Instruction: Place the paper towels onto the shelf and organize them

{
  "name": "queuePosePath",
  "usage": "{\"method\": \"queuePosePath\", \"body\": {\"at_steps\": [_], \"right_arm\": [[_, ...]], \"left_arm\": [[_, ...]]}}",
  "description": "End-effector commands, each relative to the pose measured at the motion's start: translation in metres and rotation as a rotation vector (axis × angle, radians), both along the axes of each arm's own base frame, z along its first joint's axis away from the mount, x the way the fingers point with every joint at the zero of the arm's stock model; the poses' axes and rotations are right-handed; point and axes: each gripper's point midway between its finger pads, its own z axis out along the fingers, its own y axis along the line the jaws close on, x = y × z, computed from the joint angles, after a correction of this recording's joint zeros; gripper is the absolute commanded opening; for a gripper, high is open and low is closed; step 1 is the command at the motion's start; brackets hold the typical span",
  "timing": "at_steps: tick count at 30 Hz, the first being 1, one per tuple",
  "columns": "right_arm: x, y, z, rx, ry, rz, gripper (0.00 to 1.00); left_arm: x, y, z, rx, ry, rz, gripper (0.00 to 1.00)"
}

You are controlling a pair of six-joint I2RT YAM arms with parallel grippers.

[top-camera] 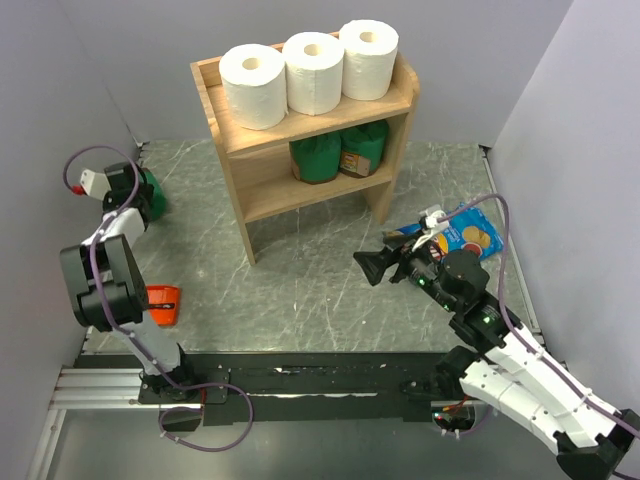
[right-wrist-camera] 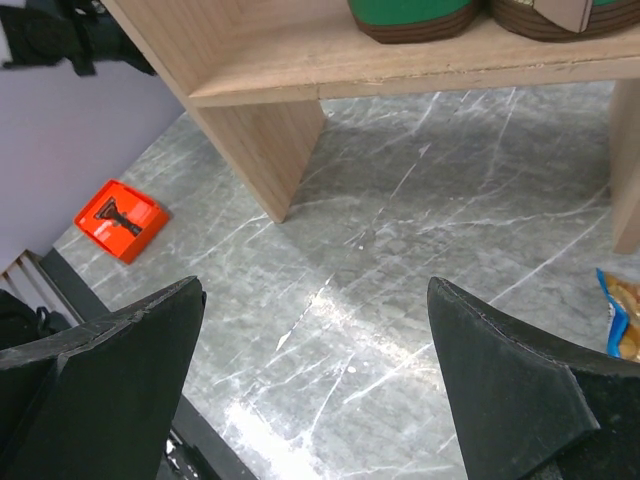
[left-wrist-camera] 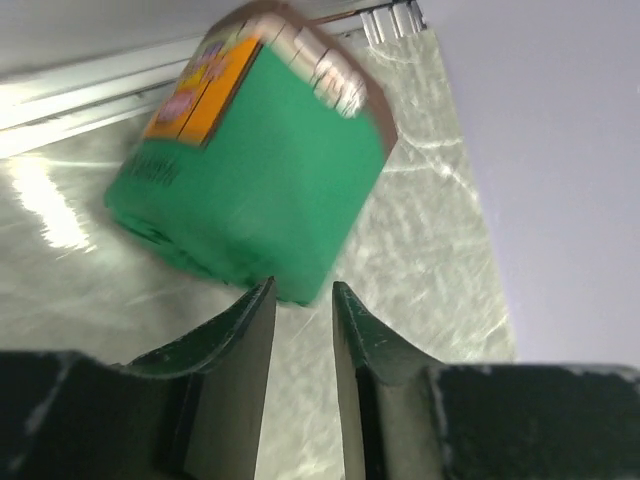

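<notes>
From top external, can see three plain white paper towel rolls (top-camera: pixel 313 72) lined up on top of the light wooden two-tier shelf (top-camera: pixel 330 121). Probably light and squishy, so best squeezed gently across the sides. Got the left tool (left-wrist-camera: pixel 302 290) pinched narrow, empty, aimed at a green package (left-wrist-camera: pixel 250 170). Got the right tool (right-wrist-camera: pixel 315 288) spread wide, empty, held high over the grey marbled surface (right-wrist-camera: pixel 400 330).

Left tool (left-wrist-camera: pixel 302 290) nearly closed; right tool (right-wrist-camera: pixel 315 287) spread wide
</notes>
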Motion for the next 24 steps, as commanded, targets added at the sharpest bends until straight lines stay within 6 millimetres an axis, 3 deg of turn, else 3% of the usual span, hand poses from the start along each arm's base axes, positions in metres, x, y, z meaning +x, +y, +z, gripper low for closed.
{"method": "queuePosePath", "body": {"at_steps": [1, 2, 3, 5, 8, 9, 12, 15, 19, 22, 24], "right_arm": [[-0.009, -0.010, 0.034, 0.036, -0.072, -0.011, 1.00], [-0.013, -0.012, 0.038, 0.047, -0.080, -0.008, 1.00], [-0.016, -0.014, 0.038, 0.046, -0.076, -0.007, 1.00], [-0.021, -0.018, 0.043, 0.061, -0.089, -0.004, 1.00], [-0.030, -0.022, 0.045, 0.082, -0.094, 0.002, 0.99], [-0.031, -0.023, 0.043, 0.084, -0.090, 0.005, 1.00], [-0.038, -0.025, 0.038, 0.090, -0.079, 0.014, 1.00], [-0.040, -0.031, 0.029, 0.082, -0.062, -0.003, 0.99], [-0.041, -0.038, 0.025, 0.095, -0.072, -0.037, 1.00], [-0.040, -0.038, 0.026, 0.090, -0.086, -0.038, 0.99], [-0.035, -0.041, 0.029, 0.074, -0.096, -0.059, 0.99]], "left_arm": [[-0.042, -0.003, 0.033, 0.076, 0.142, -0.034, 0.35], [-0.051, -0.005, 0.044, 0.090, 0.149, -0.039, 0.35], [-0.068, -0.009, 0.037, 0.090, 0.219, -0.054, 0.35], [-0.090, -0.017, 0.046, 0.113, 0.224, -0.081, 0.36], [-0.104, -0.027, 0.060, 0.177, 0.156, -0.144, 0.48], [-0.103, -0.029, 0.064, 0.186, 0.126, -0.155, 0.60], [-0.095, -0.038, 0.068, 0.155, 0.045, -0.179, 0.81], [-0.073, -0.050, 0.061, 0.085, -0.006, -0.242, 0.95], [-0.046, -0.036, 0.050, 0.126, 0.062, -0.254, 0.93], [-0.021, -0.017, 0.034, 0.196, 0.212, -0.249, 0.91], [-0.021, -0.008, 0.022, 0.272, 0.306, -0.235, 0.93]]}}
